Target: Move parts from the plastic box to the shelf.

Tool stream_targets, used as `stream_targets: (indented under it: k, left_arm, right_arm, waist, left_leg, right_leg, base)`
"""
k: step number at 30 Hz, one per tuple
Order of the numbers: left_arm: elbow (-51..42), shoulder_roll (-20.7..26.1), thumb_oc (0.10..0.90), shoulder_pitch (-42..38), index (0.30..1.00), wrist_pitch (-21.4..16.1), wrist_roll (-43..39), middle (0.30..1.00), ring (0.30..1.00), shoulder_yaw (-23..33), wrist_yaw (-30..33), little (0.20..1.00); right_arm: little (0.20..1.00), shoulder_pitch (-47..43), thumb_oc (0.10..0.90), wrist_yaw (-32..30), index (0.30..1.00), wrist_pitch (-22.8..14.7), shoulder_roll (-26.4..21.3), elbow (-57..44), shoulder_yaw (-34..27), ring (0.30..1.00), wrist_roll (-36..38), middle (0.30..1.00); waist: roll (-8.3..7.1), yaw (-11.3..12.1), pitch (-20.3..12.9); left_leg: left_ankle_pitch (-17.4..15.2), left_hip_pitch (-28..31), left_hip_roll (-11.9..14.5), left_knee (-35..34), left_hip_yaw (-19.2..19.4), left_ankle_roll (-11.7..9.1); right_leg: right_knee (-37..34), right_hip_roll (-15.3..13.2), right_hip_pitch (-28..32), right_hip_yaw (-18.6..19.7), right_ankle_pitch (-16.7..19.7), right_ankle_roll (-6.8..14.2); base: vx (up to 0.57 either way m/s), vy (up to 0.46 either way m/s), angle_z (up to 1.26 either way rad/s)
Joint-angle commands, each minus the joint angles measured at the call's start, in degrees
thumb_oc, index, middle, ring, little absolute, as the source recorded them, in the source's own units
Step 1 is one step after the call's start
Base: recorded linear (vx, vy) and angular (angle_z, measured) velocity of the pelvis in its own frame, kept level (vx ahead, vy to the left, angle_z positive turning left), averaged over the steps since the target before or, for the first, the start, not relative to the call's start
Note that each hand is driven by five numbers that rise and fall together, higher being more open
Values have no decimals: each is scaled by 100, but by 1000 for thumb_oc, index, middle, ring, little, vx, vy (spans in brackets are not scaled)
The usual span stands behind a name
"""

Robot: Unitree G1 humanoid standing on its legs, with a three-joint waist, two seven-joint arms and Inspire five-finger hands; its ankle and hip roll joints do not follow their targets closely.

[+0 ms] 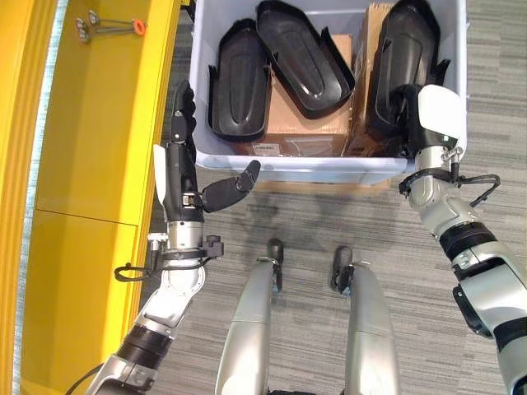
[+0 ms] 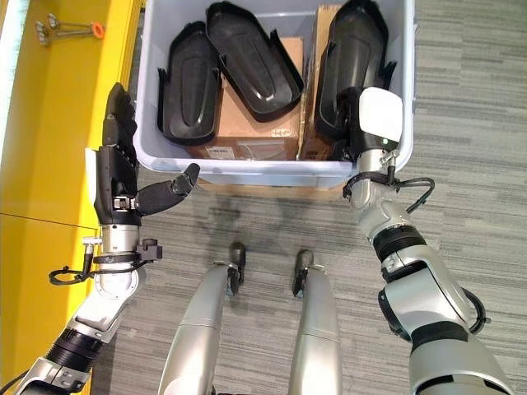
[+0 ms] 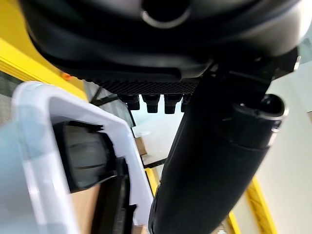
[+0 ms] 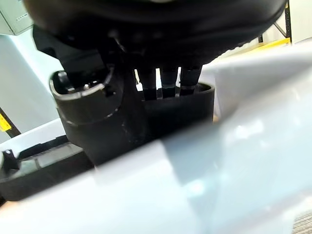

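A yellow shelf point(image 1: 99, 123) runs down the robot's left side, its near and far ends cut off by the frame. Beside it on a brown support sits the pale plastic box point(image 1: 329, 167), its far wall out of view. Inside lie cardboard cartons point(image 1: 292, 123), largely covered by three black moulded parts: one point(image 1: 239, 82) along the box's left wall, a second point(image 1: 305, 58) leaning across the middle with its edge over the first, and a third point(image 1: 403, 49) standing at the right end, its top cropped.

The right hand point(image 2: 375, 115) reaches over the box's near right corner and rests against the third part; its fingers point(image 4: 168, 83) run down the part's black face and the thumb lies alongside, but the rim hides the tips, so whether it has a hold cannot be told. The left hand point(image 1: 183, 156) hangs just outside the box's near left corner, between box and shelf, fingers straight and thumb spread toward the box wall, holding nothing.

On the shelf's far end lies a small metal tool with an orange tip point(image 1: 107, 25), too small to identify.
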Motion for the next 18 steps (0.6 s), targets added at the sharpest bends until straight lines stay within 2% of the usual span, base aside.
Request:
stream_targets:
  k: [1,8,11,12,16,18]
  left_arm:
    - [-680,29,900,-334,1000,-681,5,1000,1000,486,29,1000]
    - [-821,52,900,-411,1000,-478,85,1000,1000,569,195,1000]
    - [-866,51,900,-381,1000,-390,85,1000,1000,632,179,1000]
    - [-922,48,900,-317,1000,-330,115,1000,1000,652,197,1000]
    - [-1064,36,900,-137,1000,-150,128,1000,1000,700,188,1000]
    - [-1120,-5,900,43,1000,-189,187,1000,1000,736,168,1000]
  right_arm:
    - [300,889,400,1326,300,-181,467,490,687,300,364,300]
    - [300,1607,400,1159,300,-236,524,-811,851,300,855,300]
    - [300,1998,400,1126,300,-353,539,-1383,801,300,770,300]
    - [300,2285,400,1012,300,-507,541,-1741,764,300,708,300]
    - [300,2792,400,891,300,-714,532,-2624,586,300,781,300]
    - [300,3198,400,690,300,-819,527,-3231,469,300,493,300]
  waist:
    - [156,-6,23]
    - [-114,-203,23]
    - [-217,-277,23]
    - [-274,-318,-81]
    - [-399,-419,-304]
    - [-477,-485,-483]
  left_leg:
    - [357,324,-157,-780,254,296]
    - [587,1441,-99,-1687,352,203]
    - [656,1978,-80,-2051,416,164]
    - [706,2184,-66,-2250,447,145]
    - [774,2657,-25,-2675,522,109]
    - [850,2943,-3,-2966,583,91]
  right_leg:
    - [-338,76,354,143,370,143]
    - [-1452,147,1466,154,651,247]
    - [-1915,177,2011,170,737,291]
    - [-2152,175,2211,157,795,317]
    - [-2670,181,2677,164,927,387]
    - [-3020,185,2949,183,1067,448]
  base:
    - [-39,-14,-12]
    - [-23,-12,-12]
    - [19,-13,-9]
    - [32,-1,-11]
    - [68,2,-5]
    - [97,11,-1]
